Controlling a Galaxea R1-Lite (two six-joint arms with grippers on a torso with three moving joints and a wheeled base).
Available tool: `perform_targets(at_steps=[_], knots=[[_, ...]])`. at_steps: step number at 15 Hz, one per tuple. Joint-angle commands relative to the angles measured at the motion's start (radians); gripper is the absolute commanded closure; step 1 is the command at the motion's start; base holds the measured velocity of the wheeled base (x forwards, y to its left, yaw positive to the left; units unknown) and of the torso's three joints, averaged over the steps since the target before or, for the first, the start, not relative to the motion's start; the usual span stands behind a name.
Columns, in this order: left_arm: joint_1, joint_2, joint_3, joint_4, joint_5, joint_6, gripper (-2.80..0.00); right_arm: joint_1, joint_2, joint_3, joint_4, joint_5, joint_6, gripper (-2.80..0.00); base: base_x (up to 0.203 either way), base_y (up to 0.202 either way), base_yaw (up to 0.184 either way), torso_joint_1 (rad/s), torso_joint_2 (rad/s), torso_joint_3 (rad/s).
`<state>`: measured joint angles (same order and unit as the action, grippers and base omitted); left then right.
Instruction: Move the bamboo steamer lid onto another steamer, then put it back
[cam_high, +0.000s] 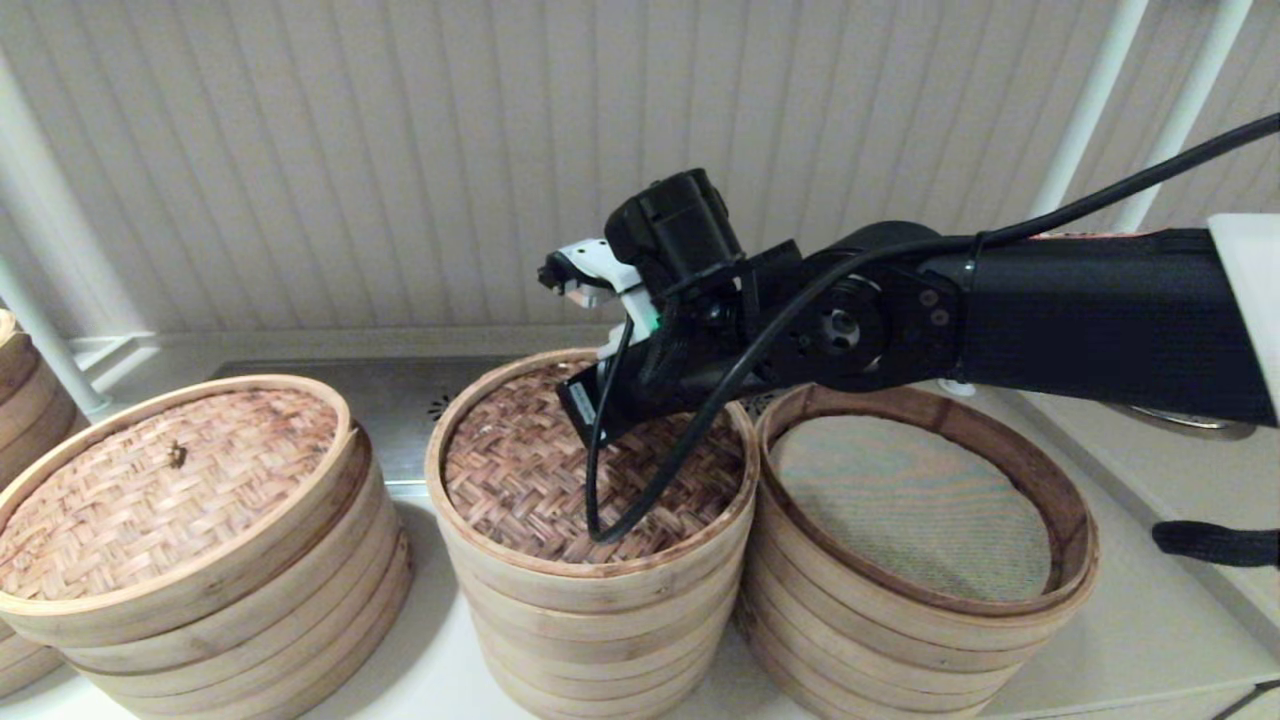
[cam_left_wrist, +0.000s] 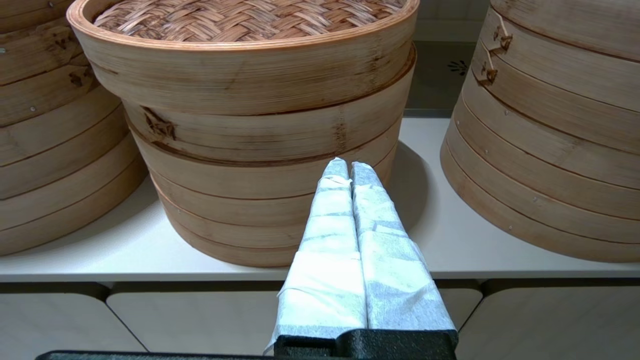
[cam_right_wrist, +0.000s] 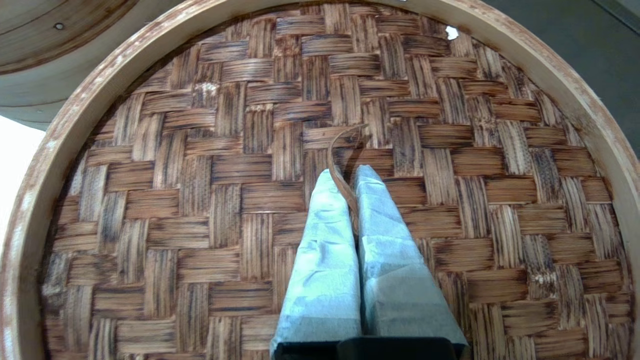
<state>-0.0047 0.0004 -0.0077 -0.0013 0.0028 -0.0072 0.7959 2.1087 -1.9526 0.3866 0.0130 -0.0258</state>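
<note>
The lid (cam_high: 520, 480) is seated on the middle stack (cam_high: 590, 620) on the tabletop (cam_high: 1130, 640), between the stack bearing a tan lid (cam_high: 150, 490) on the left and the open steamer (cam_high: 920, 510) with a grey-green liner on the right. The right gripper (cam_right_wrist: 347, 172) is held low over the lid's dark woven top, the arm reaching in from the right. Its wrapped fingers (cam_right_wrist: 325, 240) are closed on a thin bamboo loop (cam_right_wrist: 342, 150) at the lid's centre; whether the tips also touch the weave cannot be told. The left gripper (cam_left_wrist: 348, 165) is parked low in front of the tabletop edge, fingers (cam_left_wrist: 325, 240) pressed together on nothing, pointing at the stack with the tan lid.
</note>
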Motion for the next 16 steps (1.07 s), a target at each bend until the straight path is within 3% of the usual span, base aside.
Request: perform_targets(at_steps=[1, 5, 6, 11, 16], knots=[[0.0, 0.0, 0.0, 0.0, 0.0, 0.0, 0.0, -0.001, 0.012, 0.0, 0.003, 0.001, -0.001, 0.0, 0.0, 0.0, 0.0, 0.0, 0.0, 0.0], [0.0, 0.0, 0.0, 0.0, 0.0, 0.0, 0.0, -0.001, 0.019, 0.001, -0.012, -0.001, 0.001, 0.0, 0.0, 0.0, 0.0, 0.0, 0.0, 0.0], [0.0, 0.0, 0.0, 0.0, 0.0, 0.0, 0.0, -0.001, 0.018, 0.001, -0.014, -0.001, 0.001, -2.8, 0.0, 0.0, 0.0, 0.0, 0.0, 0.0], [0.0, 0.0, 0.0, 0.0, 0.0, 0.0, 0.0, -0.004, -0.029, 0.001, -0.056, -0.002, 0.008, -2.8, 0.0, 0.0, 0.0, 0.0, 0.0, 0.0], [0.0, 0.0, 0.0, 0.0, 0.0, 0.0, 0.0, -0.017, -0.22, 0.069, -0.046, -0.039, 0.017, -2.8, 0.0, 0.0, 0.0, 0.0, 0.0, 0.0]])
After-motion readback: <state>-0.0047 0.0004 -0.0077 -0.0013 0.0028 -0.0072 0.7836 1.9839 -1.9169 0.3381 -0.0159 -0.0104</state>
